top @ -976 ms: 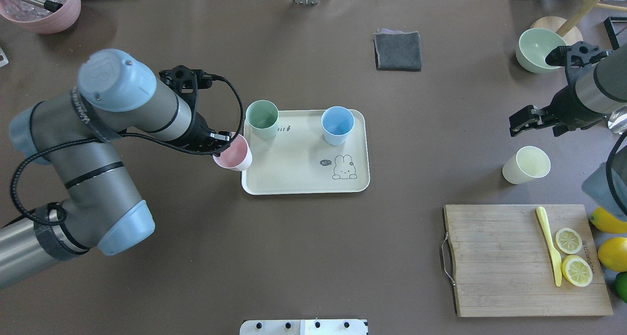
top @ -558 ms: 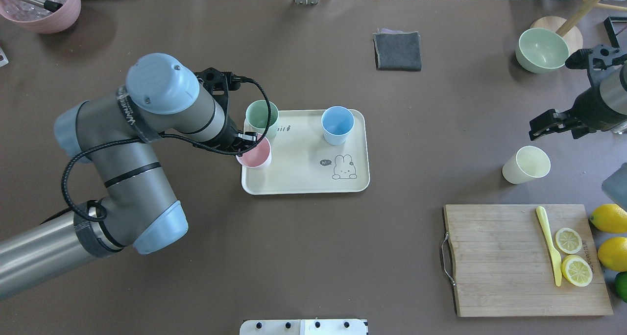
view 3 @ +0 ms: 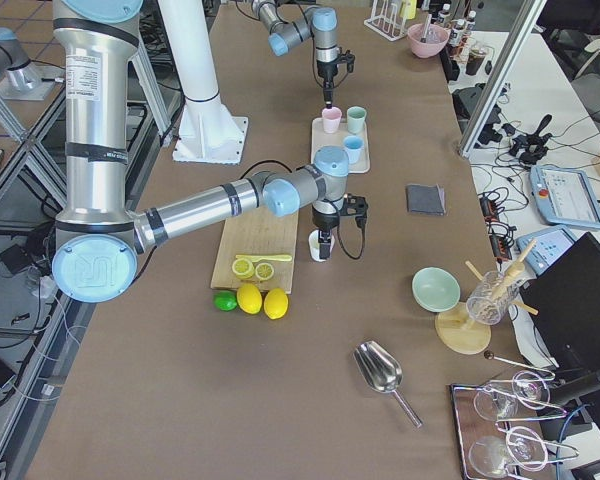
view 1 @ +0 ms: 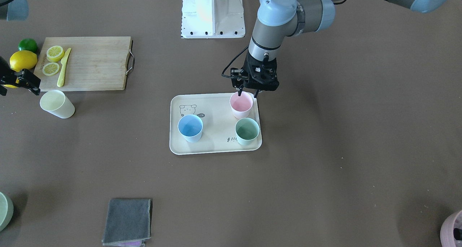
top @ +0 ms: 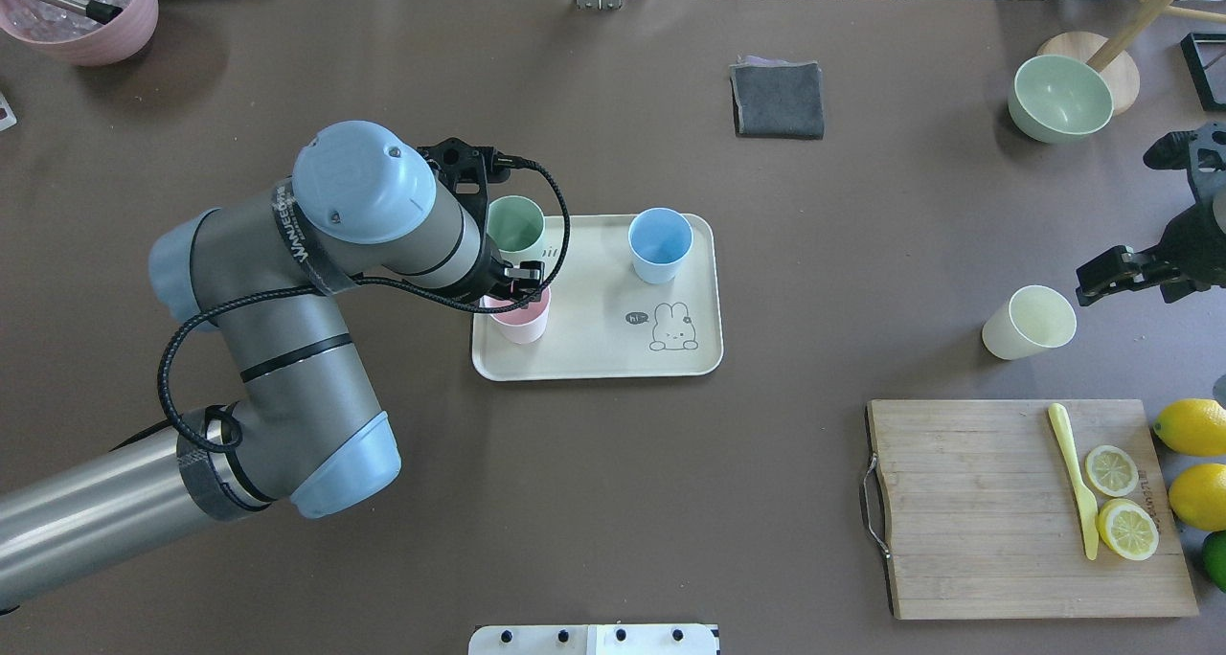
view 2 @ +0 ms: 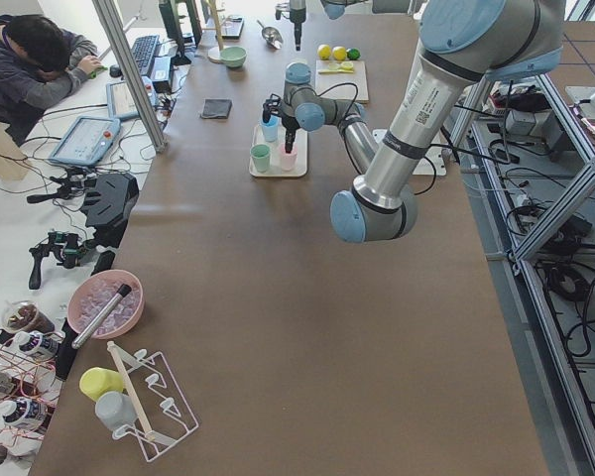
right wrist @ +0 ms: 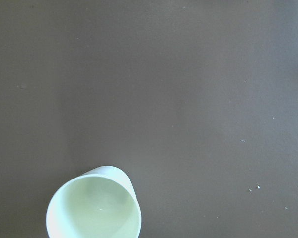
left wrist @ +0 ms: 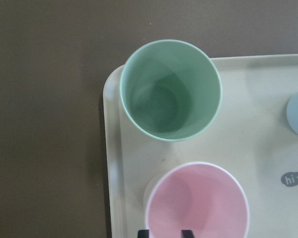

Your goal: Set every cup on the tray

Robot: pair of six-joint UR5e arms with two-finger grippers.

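The cream tray (top: 594,344) holds the mint green cup (top: 518,222), the light blue cup (top: 660,243) and the pink cup (top: 523,323). The pink cup (view 1: 241,104) stands upright at the tray's edge, beside the mint cup (view 1: 247,130). My left gripper (view 1: 247,94) hangs over the pink cup (left wrist: 198,203). Its jaws are slightly apart, one finger inside the rim and one outside. The pale yellow cup (top: 1030,322) stands on the table, off the tray. My right gripper (top: 1085,284) is open and empty, just beyond that cup (right wrist: 93,208).
A wooden cutting board (top: 977,502) with lemon slices and a yellow knife lies near the yellow cup. Whole lemons (top: 1192,463) sit beside it. A sage-green bowl (top: 1058,97), a grey cloth (top: 778,100) and a mauve pot (top: 81,18) stand along the far side.
My left arm carried the pink cup from beside the tray onto it, next to the mint cup. My right gripper moved right, away from above the yellow cup.
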